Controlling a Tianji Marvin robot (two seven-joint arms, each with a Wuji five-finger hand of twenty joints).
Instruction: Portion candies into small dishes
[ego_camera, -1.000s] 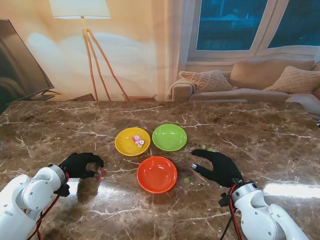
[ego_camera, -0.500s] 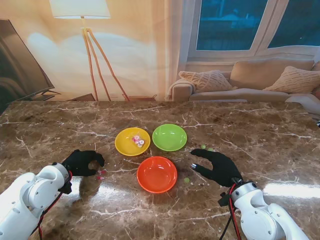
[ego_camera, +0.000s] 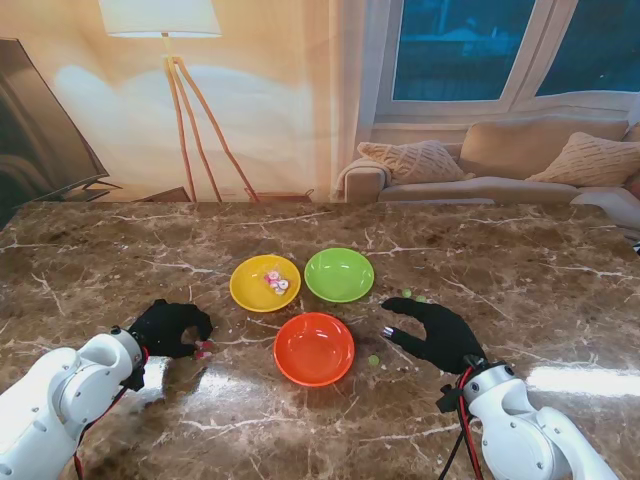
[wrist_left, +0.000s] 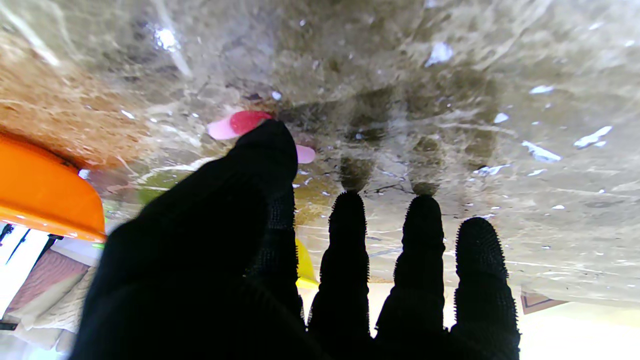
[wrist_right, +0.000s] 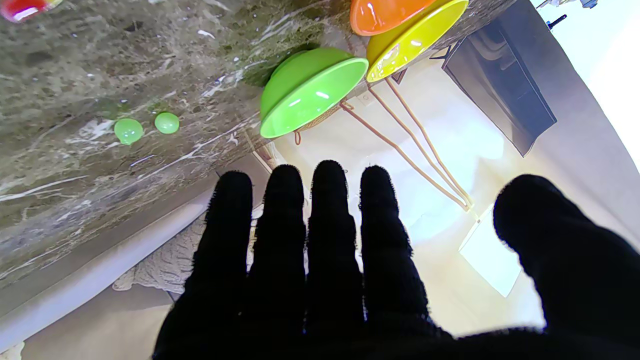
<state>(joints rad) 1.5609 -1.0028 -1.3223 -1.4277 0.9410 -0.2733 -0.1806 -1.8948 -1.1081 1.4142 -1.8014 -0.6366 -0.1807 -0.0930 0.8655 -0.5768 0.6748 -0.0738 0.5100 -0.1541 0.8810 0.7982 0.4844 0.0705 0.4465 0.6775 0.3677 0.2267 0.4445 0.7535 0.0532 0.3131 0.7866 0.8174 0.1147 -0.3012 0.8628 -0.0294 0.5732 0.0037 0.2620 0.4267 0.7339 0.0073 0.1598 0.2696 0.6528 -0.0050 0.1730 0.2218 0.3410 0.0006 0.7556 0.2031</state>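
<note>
Down on the marble table (ego_camera: 120, 250), the left hand (ego_camera: 170, 328) hovers with fingers spread, its thumb tip just over the red and pink candies (wrist_left: 239, 123) lying left of the orange dish (ego_camera: 314, 348); it grips nothing. Right hand (ego_camera: 437, 334) is open too, palm down, with two green candies (wrist_right: 145, 127) just beyond its fingertips, near the green dish (ego_camera: 339, 274)

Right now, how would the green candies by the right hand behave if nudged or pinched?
The green candies look round and glossy, so they would probably roll on the polished marble table and slip from a pinch. They are small, likely light; the right hand is open beside them.
</note>
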